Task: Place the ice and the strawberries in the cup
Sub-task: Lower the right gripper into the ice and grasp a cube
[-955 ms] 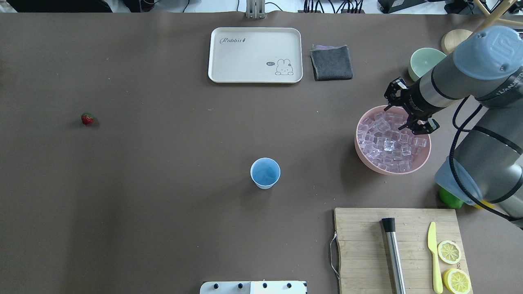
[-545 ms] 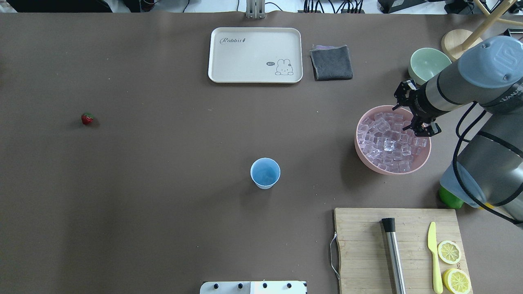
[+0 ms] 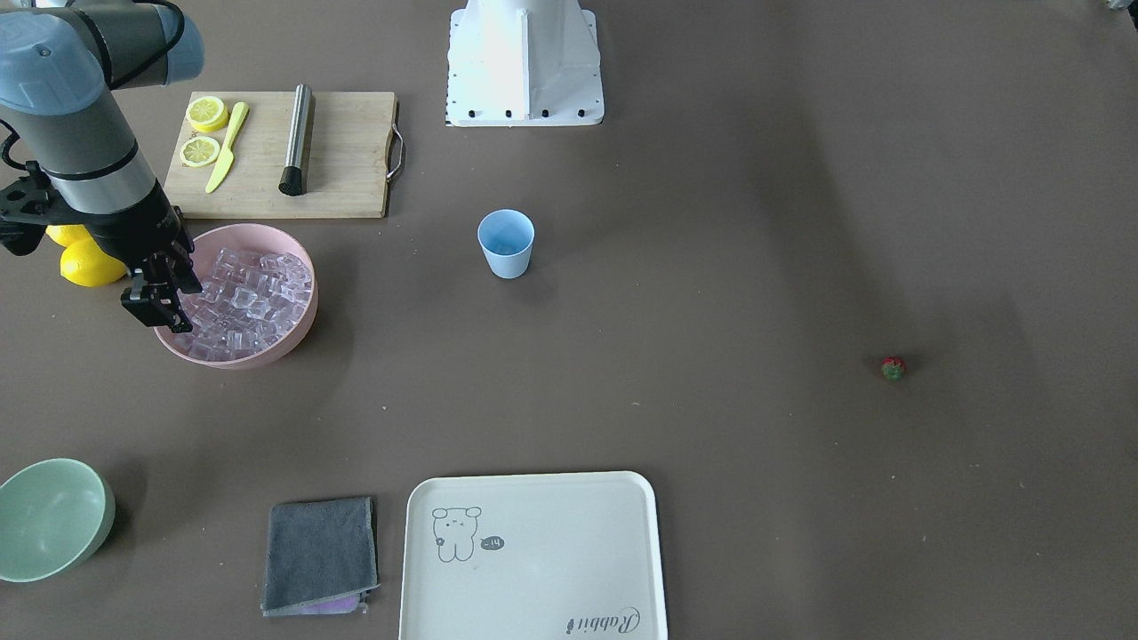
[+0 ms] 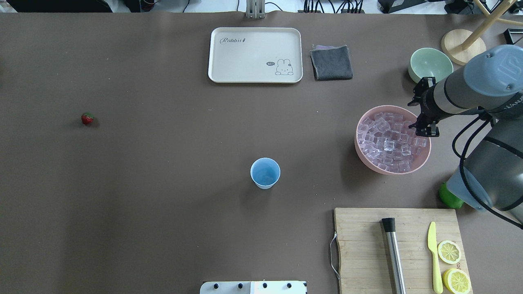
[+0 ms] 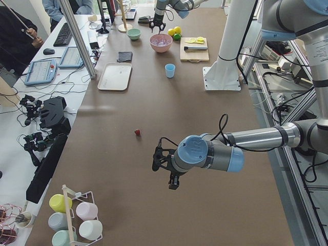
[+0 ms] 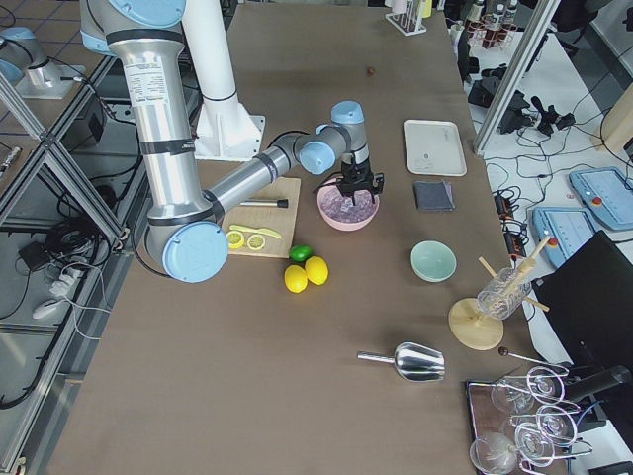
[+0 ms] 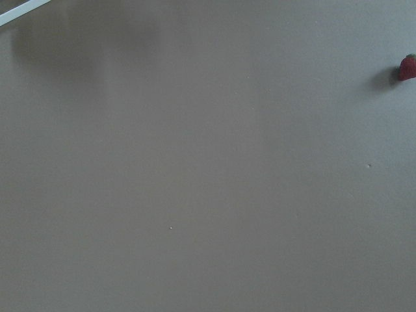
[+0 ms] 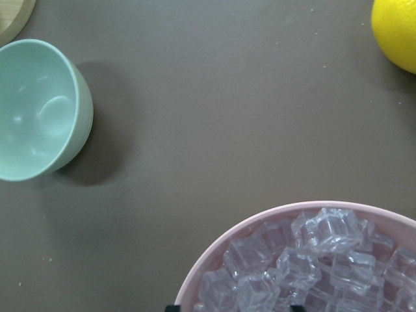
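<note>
The right gripper [image 4: 427, 132] is held spread, its fingertips apparently just above the ice [image 4: 386, 143] in the pink bowl [image 4: 390, 172].

Pink bowl [image 4: 367, 164] sits right under the right jaws, green bowl [image 4: 430, 64] close beyond them, grey cloth [image 4: 331, 62] further off.

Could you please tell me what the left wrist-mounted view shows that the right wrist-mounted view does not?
Only the left wrist view shows the strawberry, at its right edge. Only the right wrist view shows the ice in the pink bowl, the pale green bowl and a lemon. Both show the brown table.
</note>
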Robot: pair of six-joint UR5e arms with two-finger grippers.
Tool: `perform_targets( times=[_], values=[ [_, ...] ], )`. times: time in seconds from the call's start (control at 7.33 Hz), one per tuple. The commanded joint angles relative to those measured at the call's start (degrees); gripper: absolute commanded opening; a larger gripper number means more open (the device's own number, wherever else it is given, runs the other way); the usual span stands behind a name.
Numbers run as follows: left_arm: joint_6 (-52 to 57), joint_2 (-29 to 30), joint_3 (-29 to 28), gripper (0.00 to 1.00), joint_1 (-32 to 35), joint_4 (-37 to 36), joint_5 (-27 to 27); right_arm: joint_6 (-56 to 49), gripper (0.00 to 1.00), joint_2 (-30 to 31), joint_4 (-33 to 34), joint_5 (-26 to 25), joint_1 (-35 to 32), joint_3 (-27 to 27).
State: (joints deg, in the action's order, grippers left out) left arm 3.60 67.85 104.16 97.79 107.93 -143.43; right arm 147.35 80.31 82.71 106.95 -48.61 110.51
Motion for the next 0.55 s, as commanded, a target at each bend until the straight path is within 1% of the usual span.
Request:
perform_targets(
  times=[0.0,0.41],
  values=[
    [-0.09,-0.17,0.26,0.98,1.17,1.23,0.08,9.43,0.63,0.9,-0.18,-0.69,1.14,0.14],
    [-0.17,0.09,0.6,0.98,1.17,1.23,0.43,9.8,0.62,2.21,-0.71,0.28,4.91,-0.12]
  ],
)
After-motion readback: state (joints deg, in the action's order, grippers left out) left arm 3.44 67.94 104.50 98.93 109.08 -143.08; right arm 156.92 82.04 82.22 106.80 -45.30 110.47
